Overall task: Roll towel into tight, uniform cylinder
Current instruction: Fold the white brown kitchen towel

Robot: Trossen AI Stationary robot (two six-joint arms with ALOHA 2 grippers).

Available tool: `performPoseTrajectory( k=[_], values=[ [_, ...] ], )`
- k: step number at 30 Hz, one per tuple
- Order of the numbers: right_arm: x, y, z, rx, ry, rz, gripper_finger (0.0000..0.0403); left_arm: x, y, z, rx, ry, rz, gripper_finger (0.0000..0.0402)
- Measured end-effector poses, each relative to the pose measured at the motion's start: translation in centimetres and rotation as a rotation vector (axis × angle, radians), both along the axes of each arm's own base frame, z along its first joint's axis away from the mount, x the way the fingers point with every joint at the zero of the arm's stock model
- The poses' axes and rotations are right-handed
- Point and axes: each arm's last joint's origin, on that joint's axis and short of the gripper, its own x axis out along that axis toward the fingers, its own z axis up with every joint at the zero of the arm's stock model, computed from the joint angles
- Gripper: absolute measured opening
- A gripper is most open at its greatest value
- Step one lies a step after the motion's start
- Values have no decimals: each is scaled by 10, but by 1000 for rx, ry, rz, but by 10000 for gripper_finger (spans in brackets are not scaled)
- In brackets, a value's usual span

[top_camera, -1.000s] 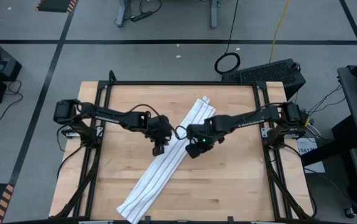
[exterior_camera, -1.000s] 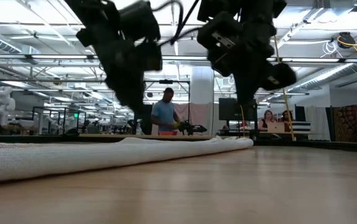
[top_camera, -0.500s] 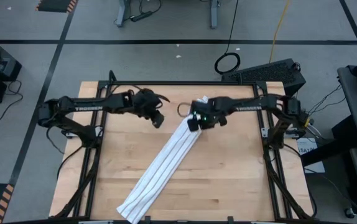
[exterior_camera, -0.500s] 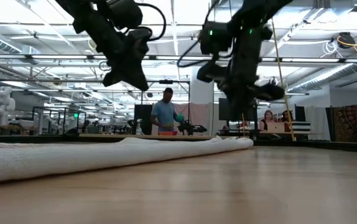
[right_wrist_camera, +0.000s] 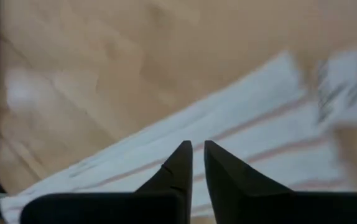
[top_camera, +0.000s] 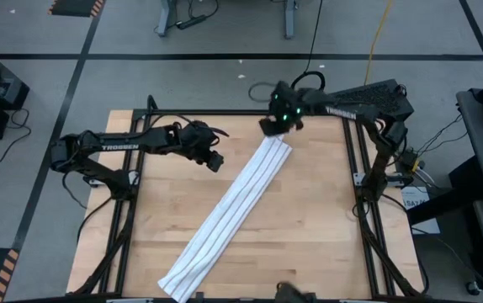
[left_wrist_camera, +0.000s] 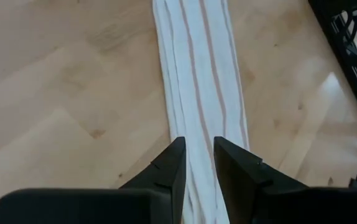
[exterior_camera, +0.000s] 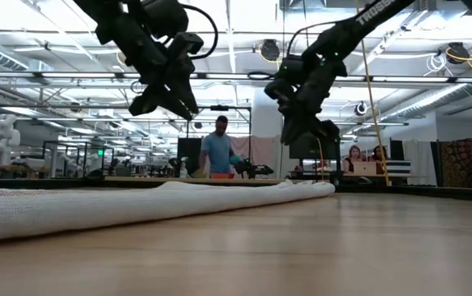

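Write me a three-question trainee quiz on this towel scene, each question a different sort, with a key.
1. True or false: the towel is already rolled into a cylinder.
2. Multiple choice: the right gripper is
A. above the towel's far end
B. resting on the towel's near end
C. off the table to the left
3. Fill in: the left gripper hangs over bare ____, beside the towel, holding nothing.

Key
1. False: it lies flat as a long folded strip, running diagonally across the table.
2. A: it is lifted clear of the cloth, its fingers only slightly parted.
3. Wood.
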Motion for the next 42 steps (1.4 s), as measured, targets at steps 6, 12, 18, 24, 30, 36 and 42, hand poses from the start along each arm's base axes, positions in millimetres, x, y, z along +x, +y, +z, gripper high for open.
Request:
performPoseTrajectory(
  k=[6,12,18,24,30,36,42],
  values=[
    [-7,-37,-4,-147,50,115,76,1,-3,0,-15,1,12,89],
    [-1,-40,-37,-94,175,242,120,1,-5,0,-46,2,41,89],
    [13,-32,-48,-170,219,321,144,4,-14,0,-39,9,56,89],
    [17,-31,-62,-201,293,351,141,6,-23,0,-23,14,44,89],
    [21,-30,-80,-157,313,373,125,6,-29,-1,-26,21,46,89],
    [27,-27,-91,-171,333,405,81,4,-30,-3,-31,55,44,89],
    [41,-26,-91,-277,273,410,11,3,-30,-3,-25,64,48,89]
  ],
)
